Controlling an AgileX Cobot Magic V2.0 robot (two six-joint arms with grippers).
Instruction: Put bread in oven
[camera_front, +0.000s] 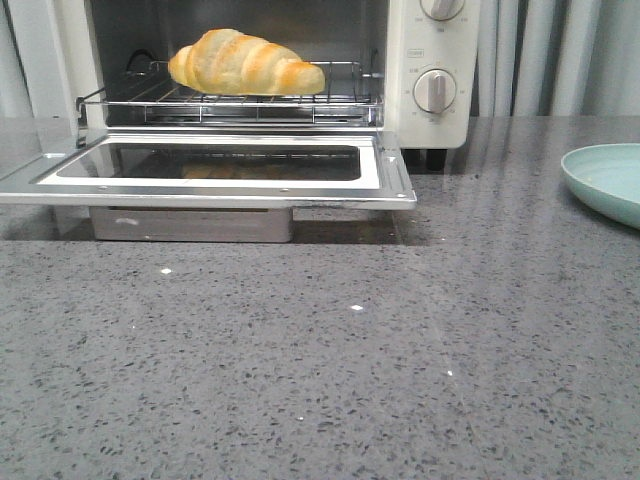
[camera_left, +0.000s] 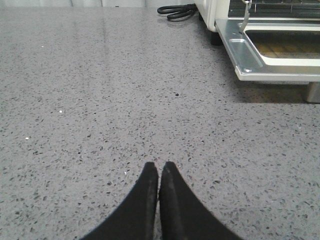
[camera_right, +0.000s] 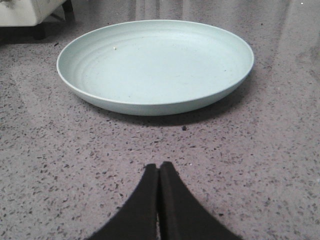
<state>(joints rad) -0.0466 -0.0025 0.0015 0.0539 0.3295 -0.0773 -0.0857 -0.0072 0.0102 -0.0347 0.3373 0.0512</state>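
The golden-yellow bread (camera_front: 245, 63) lies on the wire rack (camera_front: 230, 105) of the cream-white oven (camera_front: 432, 60), whose glass door (camera_front: 215, 167) is dropped open flat. The door's corner also shows in the left wrist view (camera_left: 252, 60). My left gripper (camera_left: 159, 167) is shut and empty, low over the bare grey counter, left of the oven. My right gripper (camera_right: 159, 167) is shut and empty, just short of the pale green plate (camera_right: 155, 62). Neither gripper shows in the front view.
The pale green plate (camera_front: 610, 180) is empty and sits at the right edge of the speckled grey counter (camera_front: 330, 370). A black cord (camera_left: 177, 11) lies behind the oven's left side. Two knobs (camera_front: 435, 90) are on the oven's right panel.
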